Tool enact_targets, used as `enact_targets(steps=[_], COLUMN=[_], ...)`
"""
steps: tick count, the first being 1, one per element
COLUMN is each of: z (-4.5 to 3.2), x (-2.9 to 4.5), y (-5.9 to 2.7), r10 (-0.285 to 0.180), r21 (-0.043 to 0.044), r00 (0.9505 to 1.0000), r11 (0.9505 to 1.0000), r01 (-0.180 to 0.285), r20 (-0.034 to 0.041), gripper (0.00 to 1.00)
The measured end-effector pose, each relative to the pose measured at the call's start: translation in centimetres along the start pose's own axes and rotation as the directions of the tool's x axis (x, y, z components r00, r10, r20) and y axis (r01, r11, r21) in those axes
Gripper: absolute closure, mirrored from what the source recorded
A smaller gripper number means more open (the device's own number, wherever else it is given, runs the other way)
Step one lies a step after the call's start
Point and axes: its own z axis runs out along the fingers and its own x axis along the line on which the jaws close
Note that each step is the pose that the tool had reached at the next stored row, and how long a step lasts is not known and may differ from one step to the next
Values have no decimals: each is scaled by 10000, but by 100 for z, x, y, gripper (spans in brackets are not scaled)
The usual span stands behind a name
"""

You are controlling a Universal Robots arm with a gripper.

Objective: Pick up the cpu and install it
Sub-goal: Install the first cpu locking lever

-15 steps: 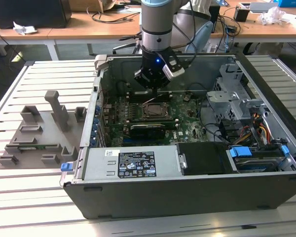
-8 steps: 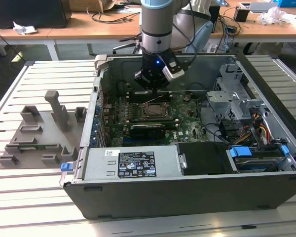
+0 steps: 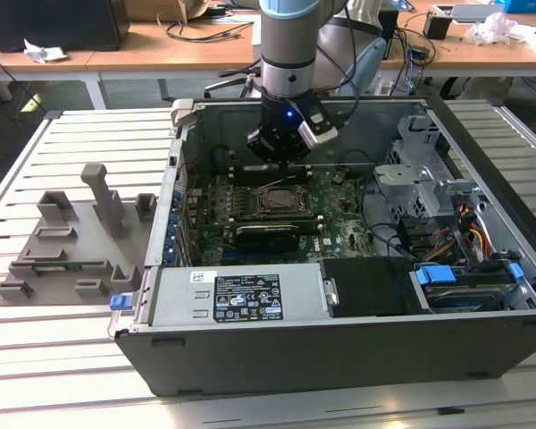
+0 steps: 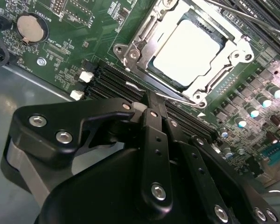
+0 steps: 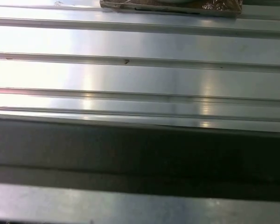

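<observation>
In the socket [image 4: 186, 51] | cpu [image 4: 186, 53]: flat, square, shiny silver top

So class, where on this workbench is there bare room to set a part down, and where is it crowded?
Bare slats lie between the grey holder tray and the computer case, and in front of both. Inside the case, around the socket under the gripper, it is crowded.

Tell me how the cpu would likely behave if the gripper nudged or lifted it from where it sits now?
The cpu looks like a thin, rigid metal-topped square, so probably stiff and light. Its smooth bright top may be slippery. It lies flat inside the socket frame, so a sideways nudge would likely just meet the frame; it shouldn't roll or tip. The gripper is just beside the socket.
</observation>
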Motion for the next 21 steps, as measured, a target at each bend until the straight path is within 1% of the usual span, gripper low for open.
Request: enact_targets(steps=[6,11,21], z=[13,33,68], x=[-32,-82,-146], y=[9,10,5], r10=[-6,-10,-10], r21=[-1,0,-1], r00=[10000,10000,10000], r11=[10000,10000,10000], r01=[6,10,10], r20=[0,-6,-10], gripper=[89,89,89])
